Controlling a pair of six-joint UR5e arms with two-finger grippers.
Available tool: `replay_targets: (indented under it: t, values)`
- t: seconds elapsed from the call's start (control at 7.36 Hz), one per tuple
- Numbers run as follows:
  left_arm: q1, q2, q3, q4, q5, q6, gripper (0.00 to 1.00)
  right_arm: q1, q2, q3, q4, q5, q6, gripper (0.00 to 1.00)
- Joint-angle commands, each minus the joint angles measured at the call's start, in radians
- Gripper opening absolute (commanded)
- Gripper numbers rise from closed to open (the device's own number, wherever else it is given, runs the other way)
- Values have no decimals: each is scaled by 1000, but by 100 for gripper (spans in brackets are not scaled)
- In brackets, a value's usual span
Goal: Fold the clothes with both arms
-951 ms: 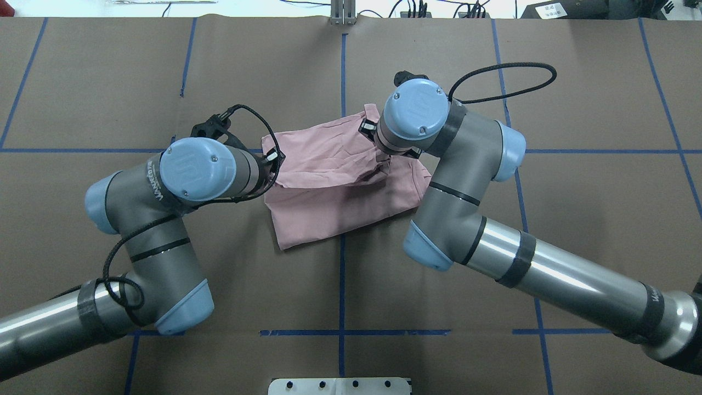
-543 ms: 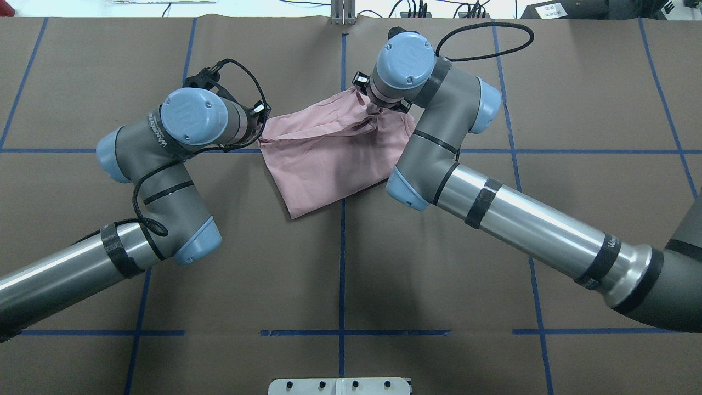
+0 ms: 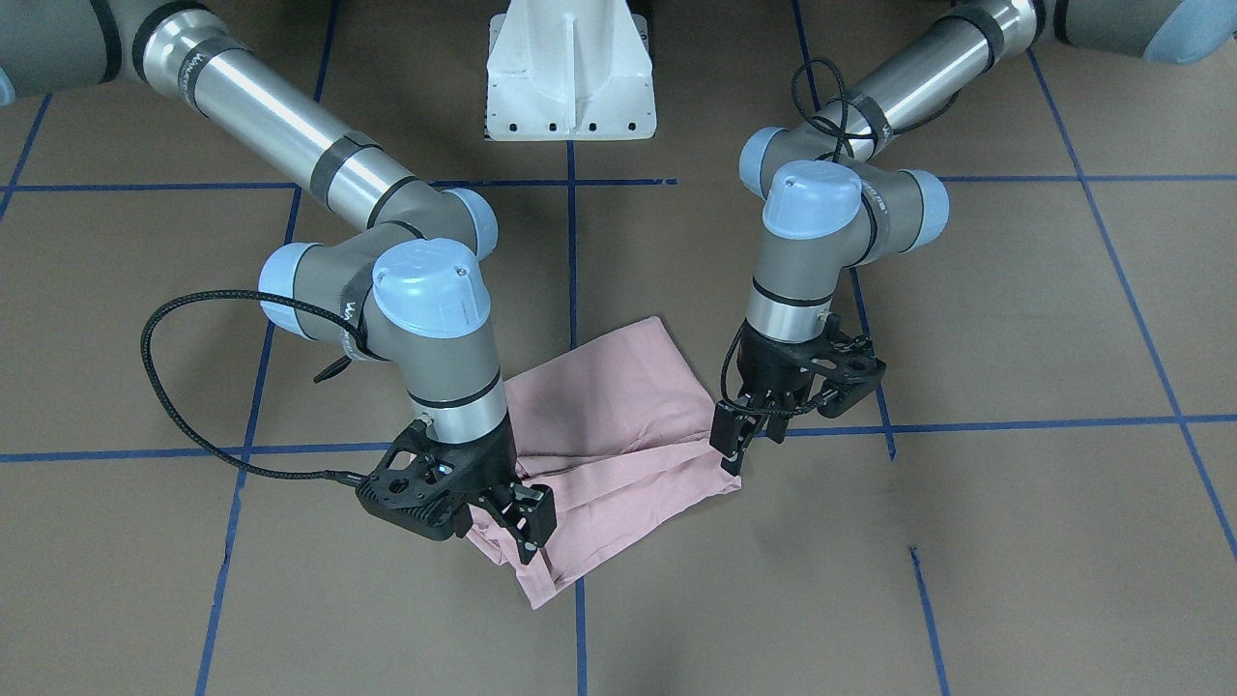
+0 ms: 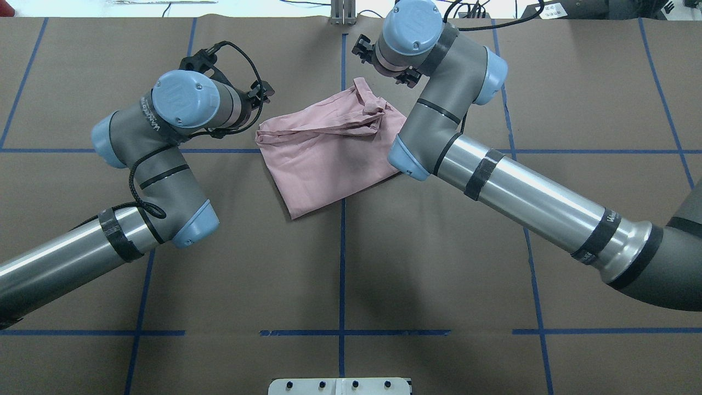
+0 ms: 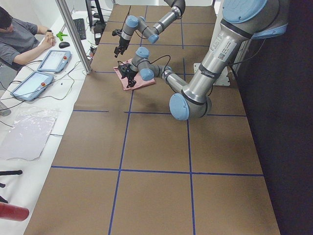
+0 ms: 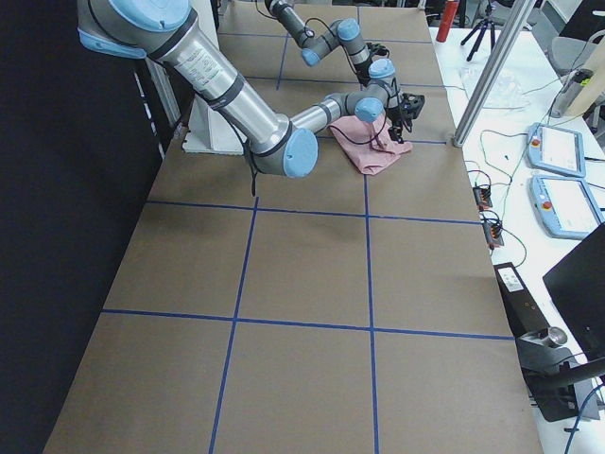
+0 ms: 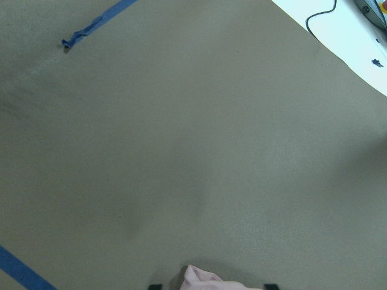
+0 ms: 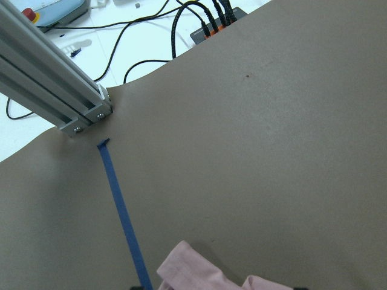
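Front-facing view: the pink T-shirt [image 3: 618, 416] lies folded into a rough rectangle on the brown table [image 3: 1015, 319], between the two arms. The right gripper [image 3: 527, 522] hangs over the shirt's edge nearest this camera, and the left gripper [image 3: 732, 443] hangs over a corner on the other side. From here I cannot tell whether either touches the cloth. The white pedestal [image 3: 570, 68] stands well behind.

Overhead view: both grippers are clear of the shirt [image 4: 323, 159]. The left gripper [image 4: 263, 92] sits just beside its far left corner. The right gripper [image 4: 361, 46] is past the bunched far tip, close to the table's far edge and an aluminium post [image 4: 341, 11]. The shirt's far edge is rumpled into ridges and its near edges run straight. Its near corner lies just left of a blue tape line [image 4: 341, 263]. Bare table opens widely toward the robot and to both sides.

Left side view: the shirt [image 5: 144, 82] shows small and far down the table. A person [image 5: 19, 34] sits at the white bench beside it.

Right side view: the shirt [image 6: 364, 142] lies near the post, and the near stretch of table is bare.

Left wrist view: two black fingertips [image 7: 155, 286] stand wide apart at the bottom edge, with a fold of pink cloth [image 7: 205, 279] low between them, ungripped.

Right wrist view: this pincer is also spread wide and holds nothing, with cloth [image 8: 193, 269] below it. The table edge and cables [image 8: 199, 24] lie ahead.
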Motion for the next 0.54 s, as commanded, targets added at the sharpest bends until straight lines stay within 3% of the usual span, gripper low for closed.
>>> replay_targets:
  t: [0.0, 0.41]
  values:
    - [-52, 15, -70, 10, -120, 130, 100, 74, -27, 63, -110, 119, -96, 100]
    - [-175, 212, -303, 62, -235, 504, 100, 203, -334, 550, -553, 133, -670, 100]
